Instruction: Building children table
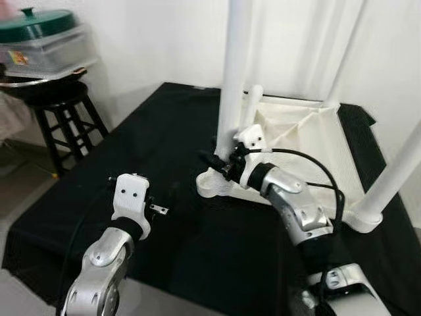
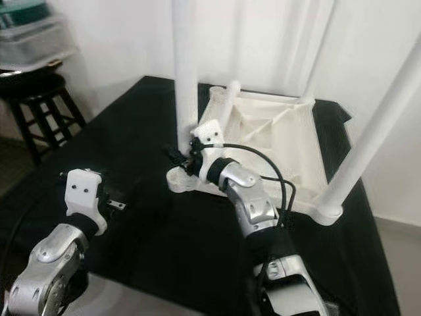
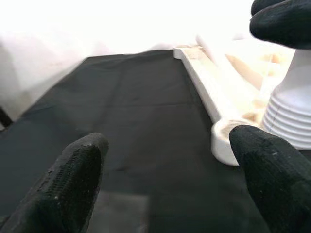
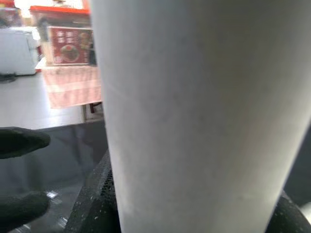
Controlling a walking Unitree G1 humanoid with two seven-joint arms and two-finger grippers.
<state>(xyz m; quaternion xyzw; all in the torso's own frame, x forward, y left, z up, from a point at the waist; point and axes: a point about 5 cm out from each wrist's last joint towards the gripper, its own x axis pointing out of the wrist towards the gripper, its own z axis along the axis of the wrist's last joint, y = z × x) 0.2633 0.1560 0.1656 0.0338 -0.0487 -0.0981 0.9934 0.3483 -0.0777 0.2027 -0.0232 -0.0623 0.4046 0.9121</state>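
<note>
Left eye view: the inverted white table top lies on the black-draped worktop, toward 1 o'clock. The right gripper has its jaws closed on the near-corner leg, low down by its socket. A second leg stands at 3 o'clock. A stool carrying containers sits at 10 o'clock.

Right eye view: the left gripper hovers over bare cloth at 9 o'clock.

Left wrist view: jaws spread open, empty, facing the corner socket.

Right wrist view: the leg occupies the frame; seating depth apparently cannot be confirmed.

Risk: an unsupported top may slide or tip under twisting force, cross-threading the leg
</note>
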